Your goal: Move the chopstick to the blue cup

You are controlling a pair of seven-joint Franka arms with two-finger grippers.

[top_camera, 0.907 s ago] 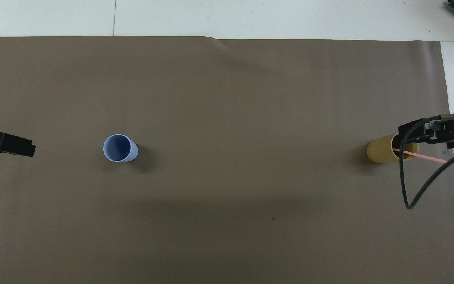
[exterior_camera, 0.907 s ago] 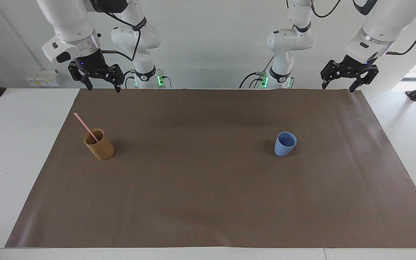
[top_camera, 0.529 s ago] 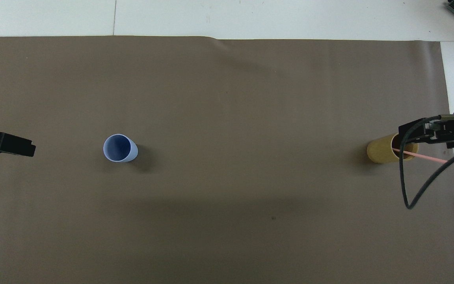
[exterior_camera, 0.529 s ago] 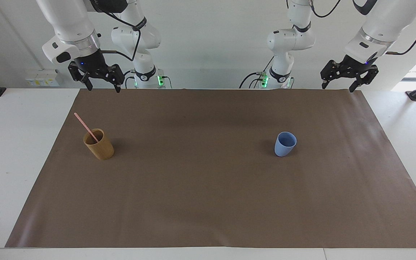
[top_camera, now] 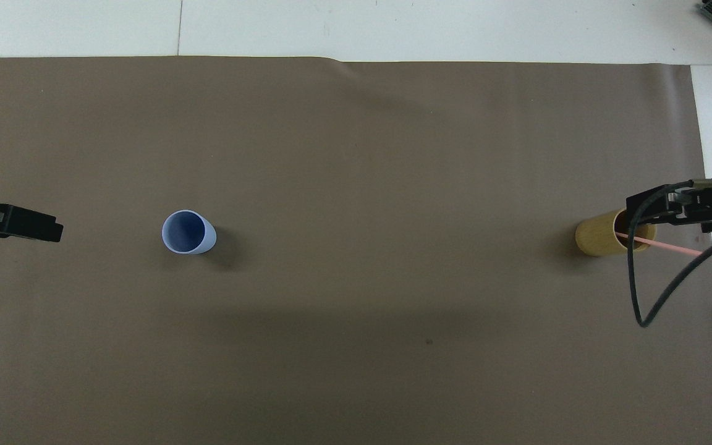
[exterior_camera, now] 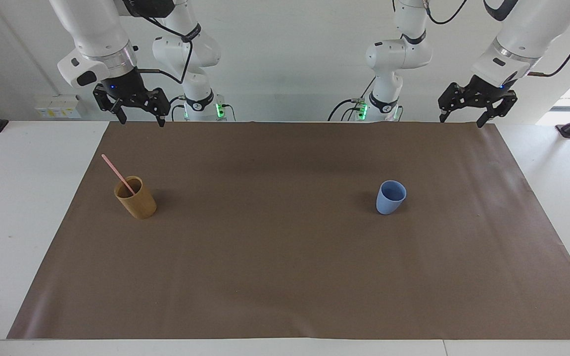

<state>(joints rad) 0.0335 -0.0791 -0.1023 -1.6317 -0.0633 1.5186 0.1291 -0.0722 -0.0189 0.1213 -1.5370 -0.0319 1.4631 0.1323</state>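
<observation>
Since the chopstick leans in the tan cup, its top juts out ready for grasping. Both the right claw and left claw hang raised, spread wide and empty, while the blue cup stands upright to receive it.

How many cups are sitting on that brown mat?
2. The blue cup stands toward the left arm's end; the tan cup, holding the chopstick, stands toward the right arm's end. None seems hidden.

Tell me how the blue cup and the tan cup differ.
The blue cup is light blue; the tan cup is bamboo-coloured. The blue cup is empty; the tan cup holds the pink chopstick, leaning out over its rim. The blue cup stands toward the left arm's end, the tan cup toward the right arm's. Both stand upright, handleless, on the brown mat.
</observation>
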